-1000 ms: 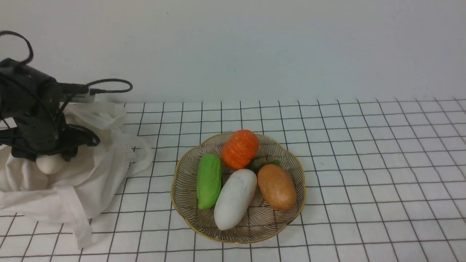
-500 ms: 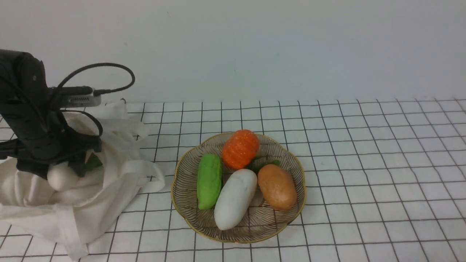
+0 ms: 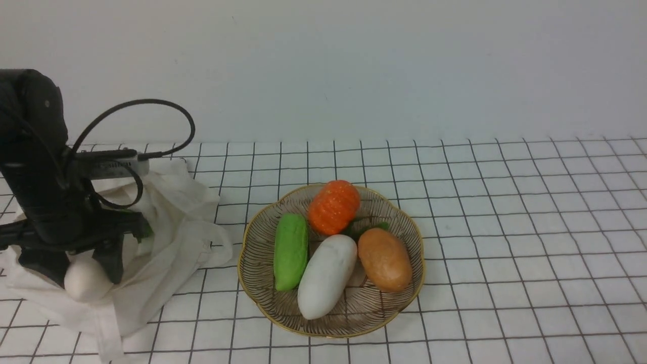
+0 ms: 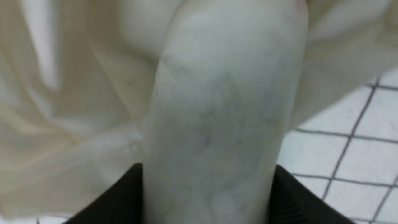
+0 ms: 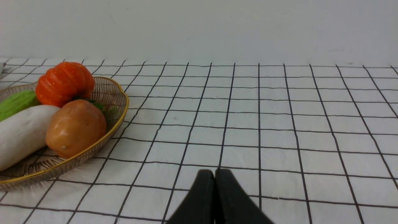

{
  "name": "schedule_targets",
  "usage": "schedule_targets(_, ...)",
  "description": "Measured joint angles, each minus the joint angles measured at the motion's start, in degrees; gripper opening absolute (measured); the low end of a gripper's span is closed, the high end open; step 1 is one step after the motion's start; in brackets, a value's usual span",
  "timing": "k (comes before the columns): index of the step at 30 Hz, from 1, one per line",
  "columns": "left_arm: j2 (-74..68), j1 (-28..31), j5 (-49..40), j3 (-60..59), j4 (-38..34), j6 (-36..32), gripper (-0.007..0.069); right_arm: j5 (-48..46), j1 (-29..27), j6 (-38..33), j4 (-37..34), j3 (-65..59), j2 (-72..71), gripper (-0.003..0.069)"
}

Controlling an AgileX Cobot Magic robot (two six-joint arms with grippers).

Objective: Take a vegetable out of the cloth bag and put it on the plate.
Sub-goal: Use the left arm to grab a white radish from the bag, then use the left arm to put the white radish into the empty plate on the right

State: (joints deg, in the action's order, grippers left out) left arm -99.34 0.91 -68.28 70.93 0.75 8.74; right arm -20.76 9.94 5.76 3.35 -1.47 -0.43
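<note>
My left gripper (image 3: pixel 83 268) is shut on a white radish (image 3: pixel 86 283), held over the off-white cloth bag (image 3: pixel 167 237) at the far left. A bit of its green top (image 3: pixel 144 230) shows behind the gripper. In the left wrist view the radish (image 4: pixel 224 118) fills the space between the two black fingers (image 4: pixel 121 199), with bag cloth (image 4: pixel 62 124) around it. The plate (image 3: pixel 399 311) with the wavy gold rim stands at the centre; it also shows in the right wrist view (image 5: pixel 119 109). My right gripper (image 5: pixel 214 174) is shut and empty, low over the checked cloth right of the plate.
On the plate lie a green cucumber (image 3: pixel 290 250), a second white radish (image 3: pixel 326 275), an orange pumpkin (image 3: pixel 333 206) and a brown potato (image 3: pixel 385 259). A black cable (image 3: pixel 151 106) loops above my left arm. A white wall stands behind the table.
My left gripper has moved toward the front with the radish in it, dragging the bag's cloth forward. The plate and its contents have not moved.
</note>
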Motion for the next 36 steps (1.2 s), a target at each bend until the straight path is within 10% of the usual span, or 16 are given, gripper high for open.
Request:
schedule_targets(12,15.3,-8.7,-1.2,0.0,-9.1,-5.9,0.0414,0.0,0.0,0.0,0.0,0.0,0.0,-0.0014)
schedule_targets(22,5.9,-29.9,25.3,0.0,-13.3,-10.5,0.0414,0.0,0.0,0.0,0.0,0.0,0.0,-0.0014)
schedule_targets(36,-6.0,-32.3,31.4,0.1,-13.9,-8.2,0.0419,0.0,0.0,0.0,0.0,0.0,0.0,-0.0015)
